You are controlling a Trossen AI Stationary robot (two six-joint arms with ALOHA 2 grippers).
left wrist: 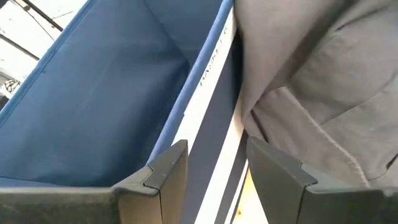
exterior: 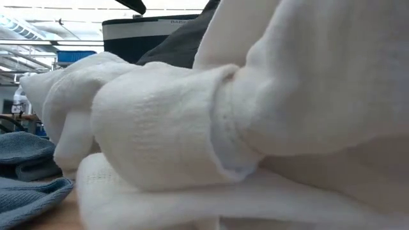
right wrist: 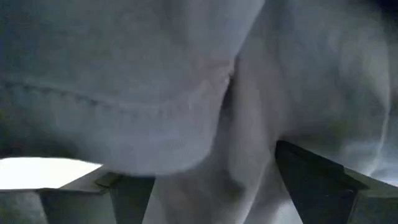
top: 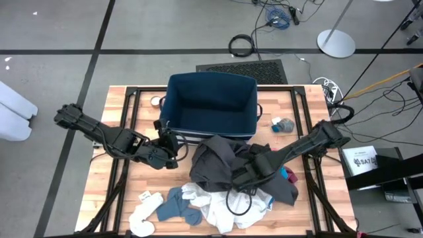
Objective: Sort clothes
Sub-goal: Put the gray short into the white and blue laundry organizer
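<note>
Grey garment fabric fills my spread right hand, not clenched. My left hand stands released beside the navy bin.

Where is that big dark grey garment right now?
In the high view the dark grey garment lies heaped mid-table, just in front of the navy bin, on top of the white clothes.
</note>
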